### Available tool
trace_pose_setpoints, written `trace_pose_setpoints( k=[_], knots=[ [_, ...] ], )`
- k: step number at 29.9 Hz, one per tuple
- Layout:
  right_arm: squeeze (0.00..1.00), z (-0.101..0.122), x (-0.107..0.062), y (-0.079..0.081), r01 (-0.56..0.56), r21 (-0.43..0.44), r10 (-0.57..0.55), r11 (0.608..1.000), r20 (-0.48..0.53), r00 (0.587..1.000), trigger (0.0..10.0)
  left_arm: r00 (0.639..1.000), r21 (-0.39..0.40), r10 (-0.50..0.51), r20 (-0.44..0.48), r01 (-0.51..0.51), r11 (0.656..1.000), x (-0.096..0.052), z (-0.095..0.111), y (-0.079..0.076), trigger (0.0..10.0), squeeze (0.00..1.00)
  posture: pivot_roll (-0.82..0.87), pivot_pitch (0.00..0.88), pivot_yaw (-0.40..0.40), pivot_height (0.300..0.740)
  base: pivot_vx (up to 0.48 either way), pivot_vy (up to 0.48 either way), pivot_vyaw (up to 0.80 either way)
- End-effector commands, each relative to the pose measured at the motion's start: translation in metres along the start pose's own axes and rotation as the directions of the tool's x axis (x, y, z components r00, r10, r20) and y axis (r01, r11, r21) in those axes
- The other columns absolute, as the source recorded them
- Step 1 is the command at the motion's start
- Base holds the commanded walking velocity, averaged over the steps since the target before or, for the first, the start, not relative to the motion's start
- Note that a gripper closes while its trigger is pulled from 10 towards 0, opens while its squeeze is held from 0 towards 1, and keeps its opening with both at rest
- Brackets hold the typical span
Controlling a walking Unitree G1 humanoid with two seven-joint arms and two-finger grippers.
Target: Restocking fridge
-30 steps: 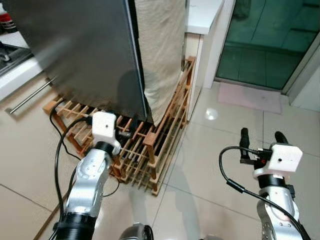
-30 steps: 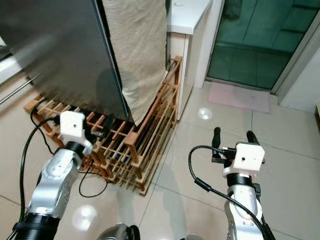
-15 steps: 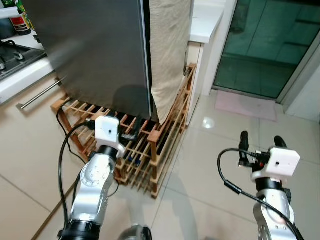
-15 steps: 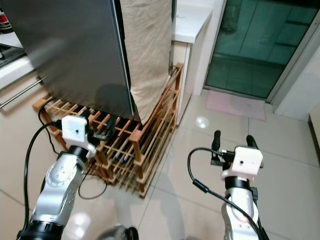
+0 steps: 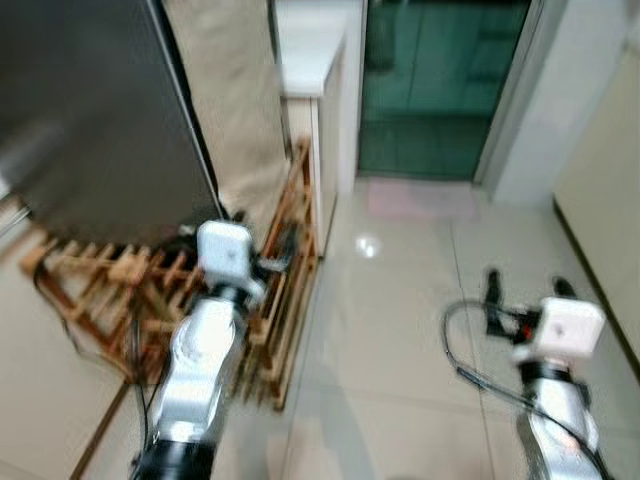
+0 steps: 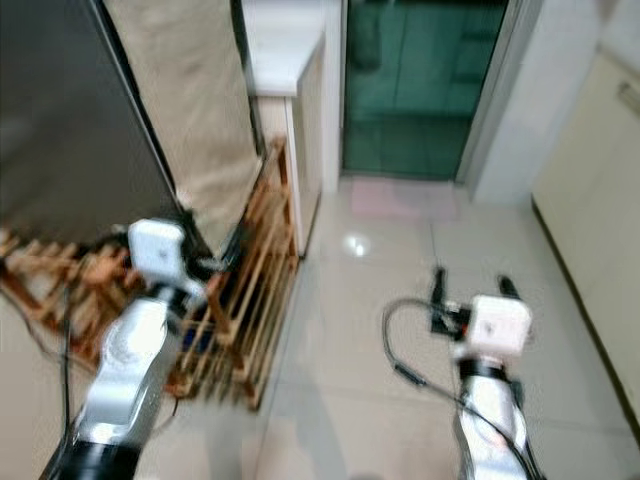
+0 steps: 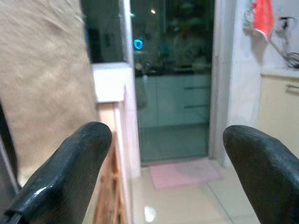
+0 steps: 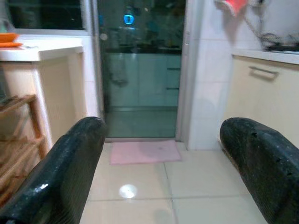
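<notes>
The dark fridge (image 5: 90, 120) stands far left above a wooden rack (image 5: 150, 290). Both the left gripper (image 7: 159, 172) and right gripper (image 8: 163, 168) hang spread and empty; the left arm risks clipping the rack nearby.

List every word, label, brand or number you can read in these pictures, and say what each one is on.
None can be read.
The dark grey fridge door, the beige cloth hanging beside it and the wooden slatted rack bear no lettering.
The small blue glow behind the green glass door is too blurred to tell whether it is a sign.
Both head views are motion-blurred.
</notes>
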State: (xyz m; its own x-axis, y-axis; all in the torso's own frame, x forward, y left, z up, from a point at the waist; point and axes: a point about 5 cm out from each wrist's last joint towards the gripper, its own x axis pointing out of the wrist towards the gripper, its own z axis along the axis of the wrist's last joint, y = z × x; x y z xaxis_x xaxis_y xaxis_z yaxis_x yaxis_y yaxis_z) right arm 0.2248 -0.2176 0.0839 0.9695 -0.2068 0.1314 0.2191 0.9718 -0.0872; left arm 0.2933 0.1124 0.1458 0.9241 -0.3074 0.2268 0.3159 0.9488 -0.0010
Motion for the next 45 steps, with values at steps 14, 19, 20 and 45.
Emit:
trace_pose_setpoints(
  k=[14, 19, 20, 45],
  knots=[
    [0.0, 0.004, 0.006, 0.018, -0.061, 0.022, 0.061, 0.998, 0.027, 0.998, 10.0, 0.993, 0.064, 0.117, -0.018, -0.116, 0.991, 0.053, 0.017, 0.016, 10.0, 0.0, -0.06, 0.024, 0.044, 0.71, 0.0, 0.0, 0.0],
    [0.0, 0.004, 0.004, 0.02, -0.066, 0.027, 0.066, 0.997, 0.024, 0.998, 10.0, 0.988, 0.065, 0.155, -0.017, -0.154, 0.986, 0.078, 0.026, 0.014, 10.0, 0.0, -0.07, 0.039, 0.051, 0.71, 0.0, 0.0, 0.0],
    [0.0, 0.004, 0.003, 0.02, -0.067, 0.027, 0.066, 0.997, 0.023, 0.998, 10.0, 0.987, 0.062, 0.158, -0.016, -0.157, 0.986, 0.08, 0.027, 0.014, 10.0, 0.0, -0.07, 0.039, 0.051, 0.71, 0.0, 0.0, 0.0],
    [0.0, 0.014, -0.005, 0.021, -0.035, 0.05, 0.033, 0.998, 0.045, 0.998, 10.0, 0.993, 0.072, 0.068, -0.101, -0.061, 0.996, 0.042, -0.007, 0.038, 10.0, 0.0, -0.08, 0.043, 0.097, 0.71, 0.0, 0.0, 0.0]
  ],
)
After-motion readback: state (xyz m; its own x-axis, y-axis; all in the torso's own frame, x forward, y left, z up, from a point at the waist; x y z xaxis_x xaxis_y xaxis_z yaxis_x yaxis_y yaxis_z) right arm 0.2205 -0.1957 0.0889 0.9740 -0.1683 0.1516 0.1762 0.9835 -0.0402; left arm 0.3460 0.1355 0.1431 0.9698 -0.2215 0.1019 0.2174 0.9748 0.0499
